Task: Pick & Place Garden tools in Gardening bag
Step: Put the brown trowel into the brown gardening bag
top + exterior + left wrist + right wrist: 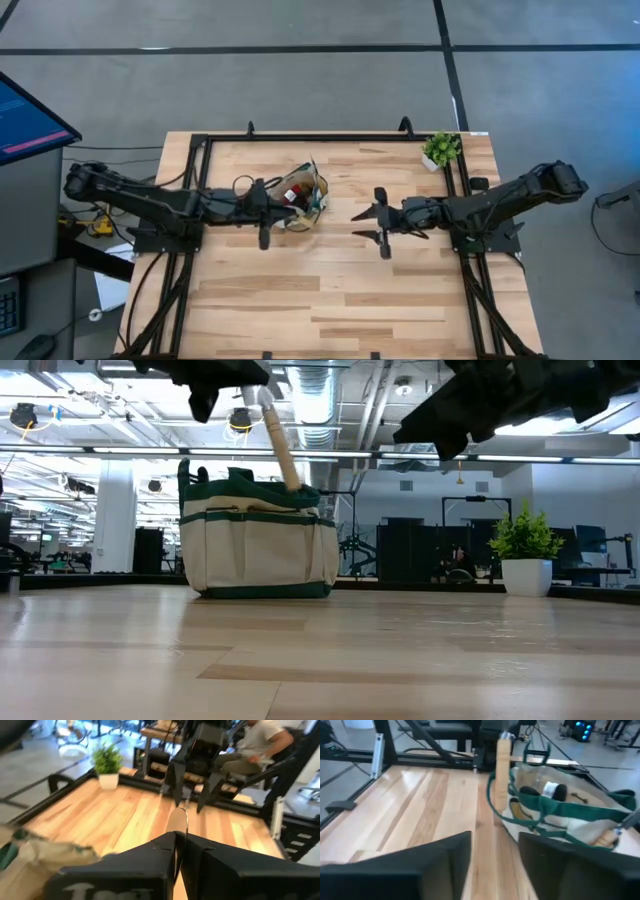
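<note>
Above the gardening bag [258, 540], the left gripper [264, 212] has jaws together; the right gripper [383, 224] hangs apart, jaws open, empty. Risk: the wood-handled tool [279, 445] hangs from the left gripper by its metal end; a nudge could knock it loose.

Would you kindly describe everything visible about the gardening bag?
The gardening bag is a soft cream fabric tote with dark green trim, outer pockets and thin green loop handles. It stands upright and open-topped on the wooden table. Tools lie inside, and one wooden handle hangs at a slant from the left claw. The left claw is beside it.
</note>
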`<state>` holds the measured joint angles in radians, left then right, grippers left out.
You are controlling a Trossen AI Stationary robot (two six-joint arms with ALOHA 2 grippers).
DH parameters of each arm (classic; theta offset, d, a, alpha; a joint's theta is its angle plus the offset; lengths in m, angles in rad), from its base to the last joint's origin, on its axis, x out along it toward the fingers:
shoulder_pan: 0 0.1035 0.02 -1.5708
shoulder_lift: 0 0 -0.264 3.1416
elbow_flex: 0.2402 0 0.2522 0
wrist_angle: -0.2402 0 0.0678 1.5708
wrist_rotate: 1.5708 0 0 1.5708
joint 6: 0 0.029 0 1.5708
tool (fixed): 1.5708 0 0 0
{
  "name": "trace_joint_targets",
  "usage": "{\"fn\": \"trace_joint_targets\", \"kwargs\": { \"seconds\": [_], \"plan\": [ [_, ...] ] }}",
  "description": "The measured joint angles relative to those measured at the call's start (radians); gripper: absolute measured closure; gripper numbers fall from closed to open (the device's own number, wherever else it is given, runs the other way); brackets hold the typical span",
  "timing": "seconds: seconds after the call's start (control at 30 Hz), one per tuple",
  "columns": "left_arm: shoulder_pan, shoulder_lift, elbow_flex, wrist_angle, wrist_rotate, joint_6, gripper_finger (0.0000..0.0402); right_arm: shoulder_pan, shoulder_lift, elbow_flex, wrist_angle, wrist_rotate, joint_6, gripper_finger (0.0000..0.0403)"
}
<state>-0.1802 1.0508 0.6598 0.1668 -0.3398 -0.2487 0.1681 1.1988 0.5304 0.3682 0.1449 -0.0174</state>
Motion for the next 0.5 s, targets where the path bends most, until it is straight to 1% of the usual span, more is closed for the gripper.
{"fn": "trace_joint_targets", "kwargs": {
  "seconds": [0.13, 0.23, 0.27, 0.3, 0.4, 0.5],
  "plan": [
    [-0.006, 0.01, 0.0, -0.018, -0.028, -0.019, 0.0401, -0.01, 0.0, 0.0, -0.015, 0.013, 0.0, 0.0319],
    [-0.006, 0.012, 0.0, -0.025, -0.046, -0.017, 0.0401, -0.012, 0.0, 0.0, -0.02, 0.013, -0.031, 0.0382],
    [-0.006, 0.011, 0.0, -0.027, -0.062, -0.013, 0.0401, -0.01, 0.0, 0.0, -0.02, 0.013, -0.043, 0.0392],
    [-0.006, 0.011, 0.0, -0.038, -0.081, -0.007, 0.0401, -0.01, 0.0, 0.0, -0.021, 0.013, -0.047, 0.0393],
    [-0.006, 0.012, 0.0, -0.077, -0.13, -0.003, 0.0401, -0.011, 0.0, 0.0, -0.02, 0.013, -0.037, 0.0384],
    [-0.006, 0.012, 0.0, -0.104, -0.178, -0.003, 0.0401, -0.011, 0.0, 0.0, -0.019, 0.013, -0.037, 0.0388]
  ]
}}
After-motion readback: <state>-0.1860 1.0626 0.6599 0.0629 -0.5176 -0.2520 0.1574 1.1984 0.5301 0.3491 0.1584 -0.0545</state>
